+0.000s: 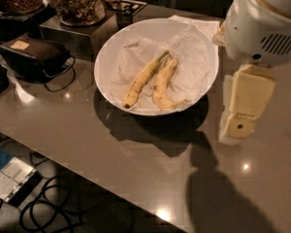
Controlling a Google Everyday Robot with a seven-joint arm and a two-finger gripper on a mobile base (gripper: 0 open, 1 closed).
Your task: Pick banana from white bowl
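Across the full frame ran a glossy grey-brown countertop [87, 144], carrying every item inspected. At 2 o'clock of the frame stood the robot's white arm housing [266, 23]. The cream gripper [238, 126] hung below it, at 3 o'clock of the white bowl [104, 57], outside its rim and above bare counter. Whether the gripper was open or closed could not be told from this angle; nothing was seen held in it.

The white bowl sat at 12 o'clock of frame centre, lined with crumpled white paper [194, 52]. Two fruits lay on the paper, close together at their upper ends. The banana [162, 84], plumper and strongly curved, lay on the 3 o'clock side of the bowl's middle, its thin hooked end pointing to 4 o'clock near the rim. A slimmer banana [143, 76] lay just beside it on the 9 o'clock side, greenish stem toward 1 o'clock, dark tip toward 7 o'clock.

Assessment: no stage of the pick was complete. The banana lay in the bowl, untouched, and the gripper was well apart from it. Outstanding, in my judgement: travel over the rim toward 9 o'clock, descent onto the curved body, a grasp clear of the slimmer neighbour, and a lift out of the bowl.
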